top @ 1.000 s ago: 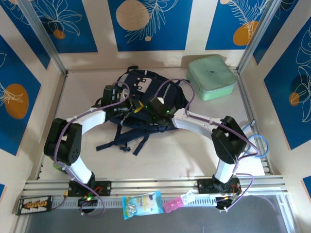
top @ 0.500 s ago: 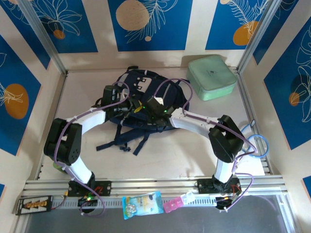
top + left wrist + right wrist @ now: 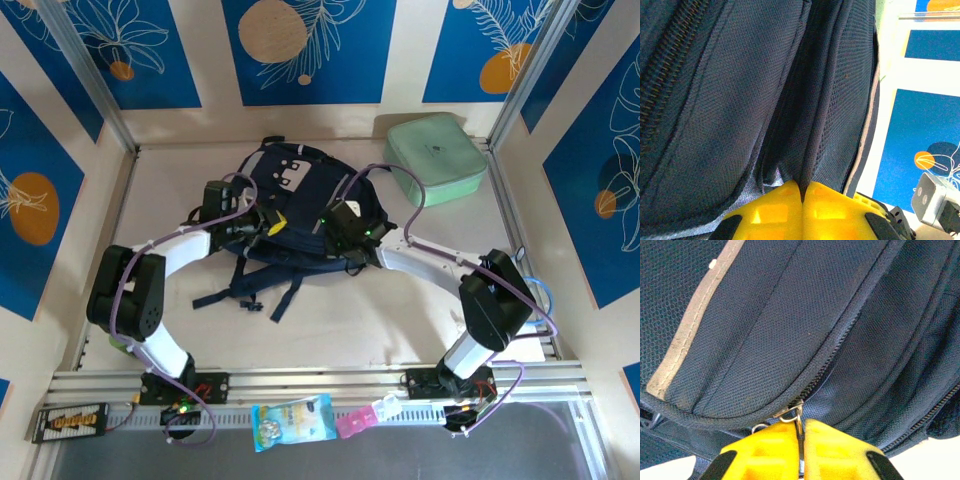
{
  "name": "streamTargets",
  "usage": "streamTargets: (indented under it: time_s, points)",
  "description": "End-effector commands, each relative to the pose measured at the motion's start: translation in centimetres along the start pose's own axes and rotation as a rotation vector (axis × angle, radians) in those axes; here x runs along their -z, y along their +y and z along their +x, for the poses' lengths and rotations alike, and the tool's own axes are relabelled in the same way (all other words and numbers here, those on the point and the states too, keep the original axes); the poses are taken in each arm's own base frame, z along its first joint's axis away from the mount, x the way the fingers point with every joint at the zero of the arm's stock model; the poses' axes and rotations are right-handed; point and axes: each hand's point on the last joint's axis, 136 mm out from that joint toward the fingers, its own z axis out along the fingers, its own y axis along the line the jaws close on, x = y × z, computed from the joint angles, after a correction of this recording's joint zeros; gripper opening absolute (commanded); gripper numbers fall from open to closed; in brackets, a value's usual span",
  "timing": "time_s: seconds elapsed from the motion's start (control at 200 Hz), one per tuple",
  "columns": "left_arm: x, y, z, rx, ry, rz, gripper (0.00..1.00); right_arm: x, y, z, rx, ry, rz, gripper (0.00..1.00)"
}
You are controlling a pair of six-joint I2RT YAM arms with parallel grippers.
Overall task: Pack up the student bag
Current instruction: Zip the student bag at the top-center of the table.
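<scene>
The left gripper pinches a fold of the bag, which lies directly ahead of its closed tips. The right gripper is closed on the bag's zipper pull.

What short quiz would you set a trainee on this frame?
1. True or false: the right end effector is shut on a zip pull of the student bag.
2. Where is the mint green case? A in the bag; B far right corner of the table; C near edge.
3. Fill in: the left end effector pinches the bag's ____.
Key: 1 true; 2 B; 3 fabric.
</scene>
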Motion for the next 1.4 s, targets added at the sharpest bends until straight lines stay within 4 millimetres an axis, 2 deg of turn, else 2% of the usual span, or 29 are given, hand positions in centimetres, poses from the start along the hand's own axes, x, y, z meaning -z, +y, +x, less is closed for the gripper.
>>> streamTargets:
  time_s: [0.0, 0.075, 0.17, 0.29, 0.355, 0.47, 0.63, 0.725, 0.835, 1.06, 1.16, 1.215, 1.39]
  points:
    - [1.9, -0.6, -2.8, -0.06, -0.096, 0.015, 0.0, 0.3, 0.0, -1.7, 0.072, -0.017, -0.02, 0.04]
    - [2.5, -0.7, -2.9, -0.075, -0.104, 0.023, 0.01, 0.5, 1.3, -2.5, 0.107, -0.024, -0.09, 0.01]
    - [3.7, -1.0, -3.1, -0.094, -0.129, 0.03, 0.21, 0.9, 3.5, -3.2, 0.151, -0.029, -0.206, 0.0]
    - [5.6, -0.4, -3.1, -0.089, -0.163, 0.006, 0.45, 1.6, 7.3, -3.4, 0.202, -0.01, -0.381, 0.0]
    - [6.6, 0.1, -2.9, -0.082, -0.188, -0.014, 0.51, 1.6, 9.1, -3.2, 0.221, 0.004, -0.445, 0.0]
    - [8.0, 1.2, -2.1, -0.066, -0.229, -0.059, 0.56, 1.3, 12.1, -2.8, 0.246, 0.033, -0.519, 0.0]
    - [9.6, 3.0, -1.0, -0.029, -0.296, -0.136, 0.58, 1.2, 16.4, -2.1, 0.276, 0.071, -0.632, 0.0]
    - [11.4, 4.2, -1.2, -0.047, -0.384, -0.233, 0.59, 1.2, 18.6, -1.8, 0.297, 0.088, -0.679, 0.0]
    - [12.5, 3.8, -1.4, -0.067, -0.431, -0.245, 0.59, 0.9, 20.2, -1.4, 0.318, 0.101, -0.703, 0.0]
    - [11.0, 3.4, -1.7, -0.035, -0.386, -0.193, 0.57, 1.2, 21.7, -0.5, 0.325, 0.128, -0.753, 0.0]
    - [10.0, 3.8, -1.9, -0.003, -0.359, -0.18, 0.5, 1.5, 22.0, -0.3, 0.319, 0.137, -0.774, 0.0]
    - [9.4, 3.2, -2.2, -0.011, -0.343, -0.146, 0.44, 1.6, 22.1, -0.2, 0.317, 0.142, -0.781, 0.0]
    - [8.3, 2.4, -3.0, -0.024, -0.32, -0.106, 0.36, 1.4, 21.9, 0.2, 0.32, 0.155, -0.78, 0.0]
